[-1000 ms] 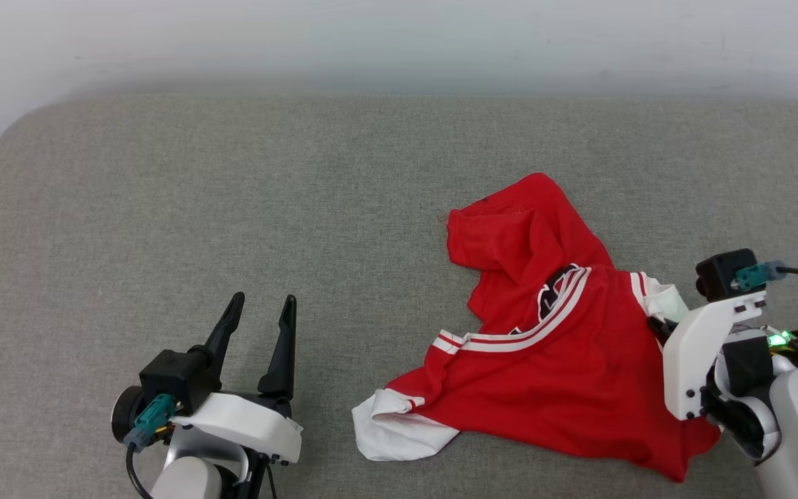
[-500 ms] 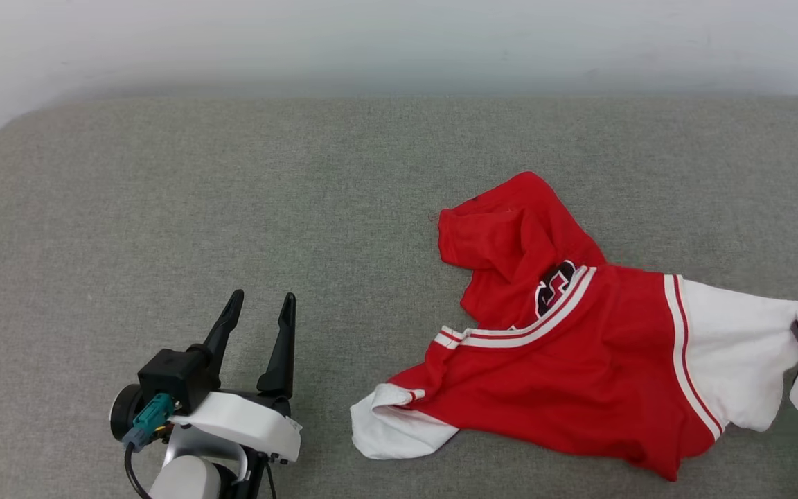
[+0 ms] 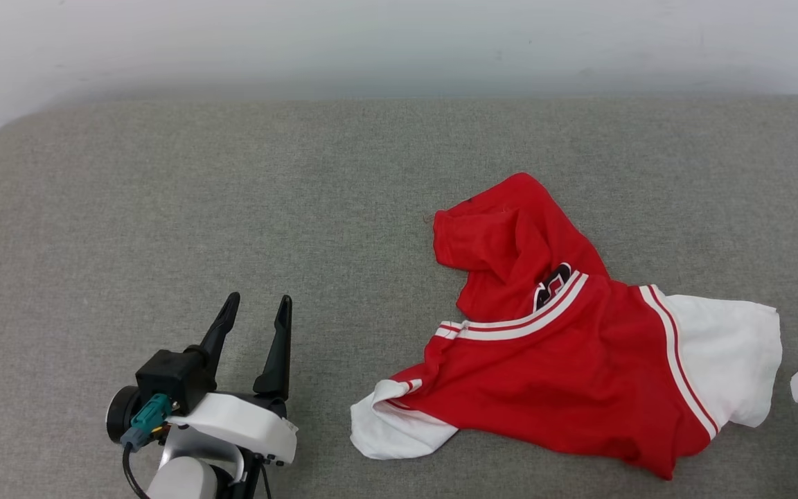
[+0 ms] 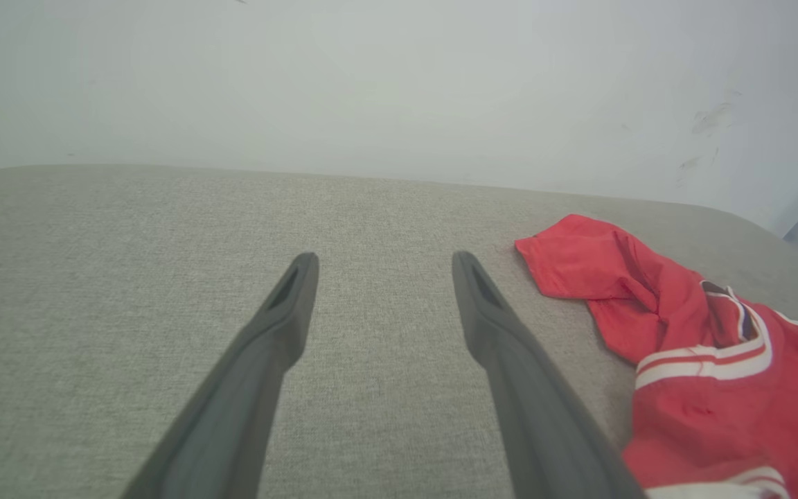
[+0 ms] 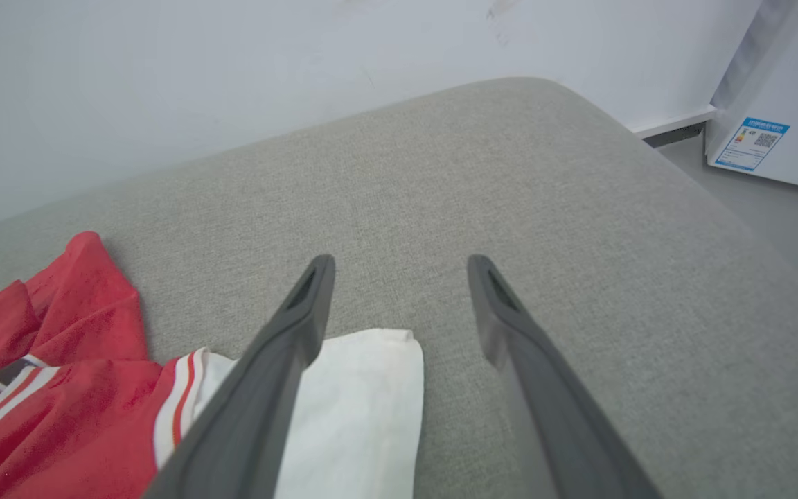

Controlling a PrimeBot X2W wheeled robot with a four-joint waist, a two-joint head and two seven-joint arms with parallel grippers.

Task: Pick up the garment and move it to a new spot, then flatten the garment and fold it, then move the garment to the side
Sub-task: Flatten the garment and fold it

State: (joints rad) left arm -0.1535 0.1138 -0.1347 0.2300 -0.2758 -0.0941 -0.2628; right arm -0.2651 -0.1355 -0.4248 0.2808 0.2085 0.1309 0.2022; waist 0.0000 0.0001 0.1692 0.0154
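Two grippers flank the garment, which lies crumpled on the grey cushion. At the left, the left gripper sits low, fingers spread and empty. The right gripper hovers just beside the white sleeve, fingers apart, holding nothing.

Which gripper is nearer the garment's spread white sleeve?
Right. The right gripper sits open just past the white sleeve's outer edge, not gripping it. The left gripper, also open, is over bare cushion on the far side of the garment.
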